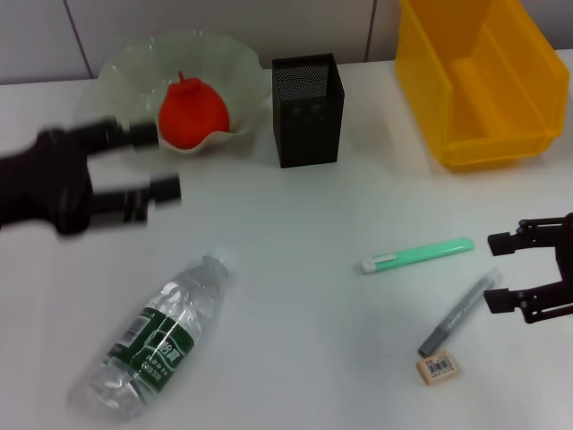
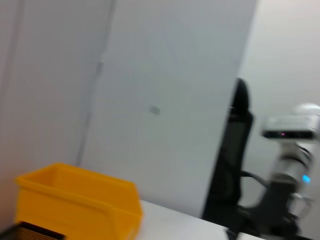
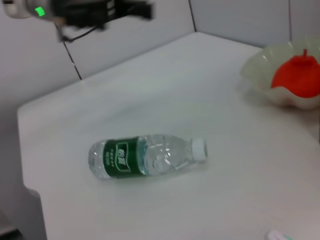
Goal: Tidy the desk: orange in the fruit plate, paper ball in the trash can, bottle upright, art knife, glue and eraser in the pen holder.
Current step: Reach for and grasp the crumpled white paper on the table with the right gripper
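In the head view, the orange (image 1: 191, 112) is seen lying in the fruit plate (image 1: 125, 67). The pen holder (image 1: 307, 110) stands beside the plate, and the trash can (image 1: 483, 76) stands farther right; nothing can be made out inside either. The bottle (image 1: 152, 340) lies on its side on the desk (image 1: 295, 340). The glue (image 1: 417, 255), knife (image 1: 458, 313) and eraser (image 1: 438, 365) lie near the right gripper (image 1: 500, 269), which is held open and empty. The left gripper (image 1: 152, 161) is spread open, empty, just beside the plate.

In the left wrist view, the trash can (image 2: 75, 205) is shown.

In the right wrist view, the bottle (image 3: 145, 156) is shown lying flat, well apart from the orange (image 3: 298, 76) in the plate (image 3: 257, 75).
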Motion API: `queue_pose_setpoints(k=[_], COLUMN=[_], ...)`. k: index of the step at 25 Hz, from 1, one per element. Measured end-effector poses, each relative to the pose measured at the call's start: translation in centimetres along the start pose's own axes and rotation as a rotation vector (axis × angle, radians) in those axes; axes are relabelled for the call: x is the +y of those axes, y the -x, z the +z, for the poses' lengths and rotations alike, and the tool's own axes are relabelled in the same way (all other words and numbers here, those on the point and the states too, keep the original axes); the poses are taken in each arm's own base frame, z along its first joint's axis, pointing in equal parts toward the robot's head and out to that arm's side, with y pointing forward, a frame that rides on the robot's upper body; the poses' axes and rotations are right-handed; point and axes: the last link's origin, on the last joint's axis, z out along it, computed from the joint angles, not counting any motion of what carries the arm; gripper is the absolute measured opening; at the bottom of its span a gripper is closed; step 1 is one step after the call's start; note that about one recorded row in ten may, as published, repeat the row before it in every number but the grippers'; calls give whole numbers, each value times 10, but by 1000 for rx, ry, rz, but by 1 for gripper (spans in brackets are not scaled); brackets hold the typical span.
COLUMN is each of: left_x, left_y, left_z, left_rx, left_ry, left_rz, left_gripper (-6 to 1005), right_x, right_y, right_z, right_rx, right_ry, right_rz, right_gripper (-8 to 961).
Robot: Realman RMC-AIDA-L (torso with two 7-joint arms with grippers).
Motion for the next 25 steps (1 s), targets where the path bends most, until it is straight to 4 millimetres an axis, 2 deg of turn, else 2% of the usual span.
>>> queue_pose_setpoints(k=[6, 9, 11, 14, 17, 20, 25], left_x=[16, 19, 24, 25, 26, 28, 28], left_y=[21, 28, 37, 40, 49, 54, 56], left_z=[-8, -10, -11, -11, -8, -6, -5], left_rx=[17, 17, -1, -8, -17, -33, -34], left_ry=[66, 75, 101, 102, 106, 113, 111], left_rz=[-4, 2, 22, 21, 11, 3, -5], left_gripper=[837, 837, 837, 837, 835, 833, 833], right_x=[8, 11, 17, 18, 17, 11, 1], right_y=[21, 32, 45, 47, 51, 52, 50], right_z=[-15, -27, -36, -36, -36, -35, -30], right_rx=[129, 242, 394, 437, 551, 662, 729], right_ry=[-51, -140, -236, -256, -325, -405, -484], right_rz=[35, 65, 111, 126, 163, 218, 250], right_gripper=[839, 839, 839, 839, 839, 839, 839])
